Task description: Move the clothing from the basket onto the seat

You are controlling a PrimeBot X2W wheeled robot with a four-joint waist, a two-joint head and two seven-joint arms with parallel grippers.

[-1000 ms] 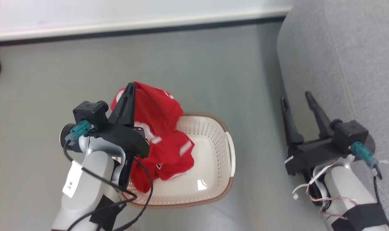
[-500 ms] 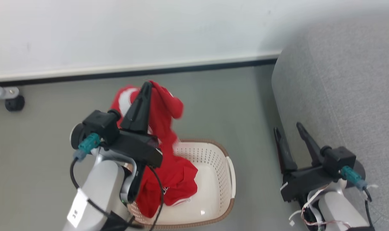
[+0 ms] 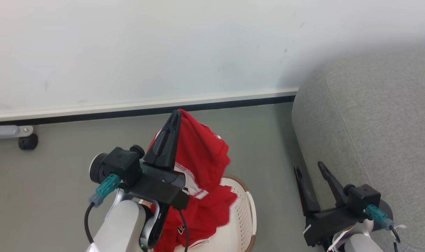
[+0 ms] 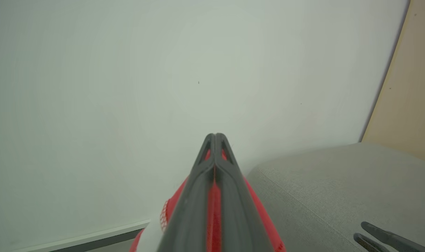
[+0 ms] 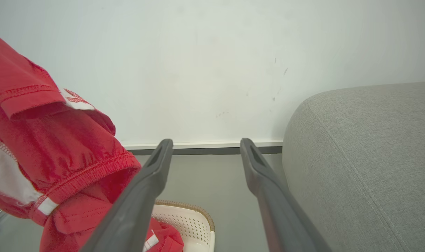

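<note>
The whole head view has tilted up since a second ago, so more white wall (image 3: 163,52) shows and the basket (image 3: 246,210) sits at the bottom edge; that is the camera moving, not the basket. What has really changed is the lift. The left gripper (image 3: 176,114) has risen further above the basket rim, and the clothing (image 3: 202,157) has come up with it. A second ago much of the red cloth lay bunched in the basket. Now most of it hangs free, left of centre in the frame, with only its lower end trailing into the basket.

The left gripper's fingers are pinched tight together on a fold of the clothing. In the left wrist view the red cloth (image 4: 265,217) shows between and beside them, below the closed tip (image 4: 215,136).

The right gripper (image 3: 308,166), at the lower right, stands as before, spread wide and holding nothing, next to the seat (image 3: 373,122). Its own camera looks between the parted fingers (image 5: 206,141), with the hanging clothing (image 5: 58,150) at left, the basket (image 5: 195,217) below and the seat (image 5: 366,157) at right.

Counted: one garment, one basket, one grey seat, two grippers, and one black caster (image 3: 27,141) at the left edge on the grey floor (image 3: 58,182).
</note>
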